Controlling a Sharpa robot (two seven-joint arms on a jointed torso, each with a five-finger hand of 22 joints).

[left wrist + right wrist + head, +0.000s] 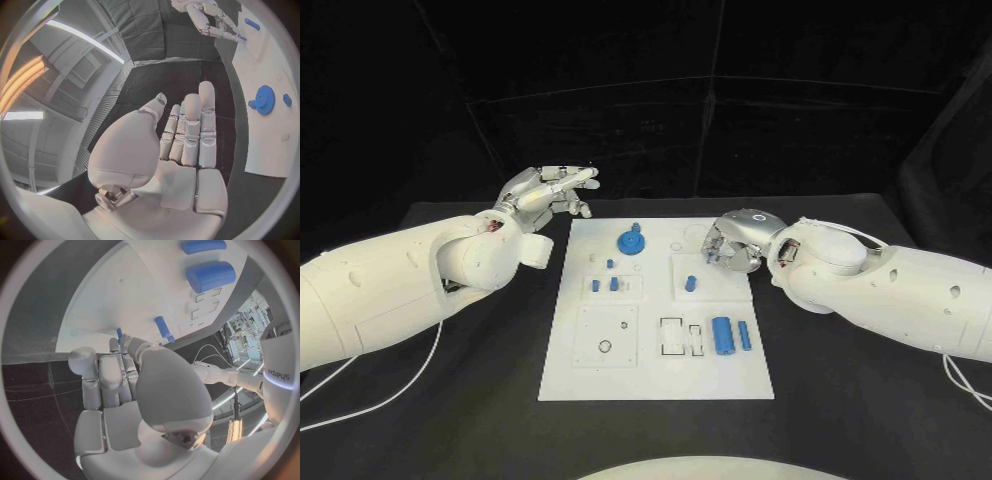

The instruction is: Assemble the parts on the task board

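Black table, cloth-covered, filling lower half of frame. White task board lying flat at centre, long side running top to bottom. White cable on cloth at lower left; second white cable at lower right edge.

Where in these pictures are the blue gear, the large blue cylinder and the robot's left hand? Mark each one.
blue gear [632, 242]: head view, on the gear's toothed disc.
large blue cylinder [723, 335]: head view, middle of its side.
left hand [187, 135]: left wrist view, on the straight fingers above the palm.
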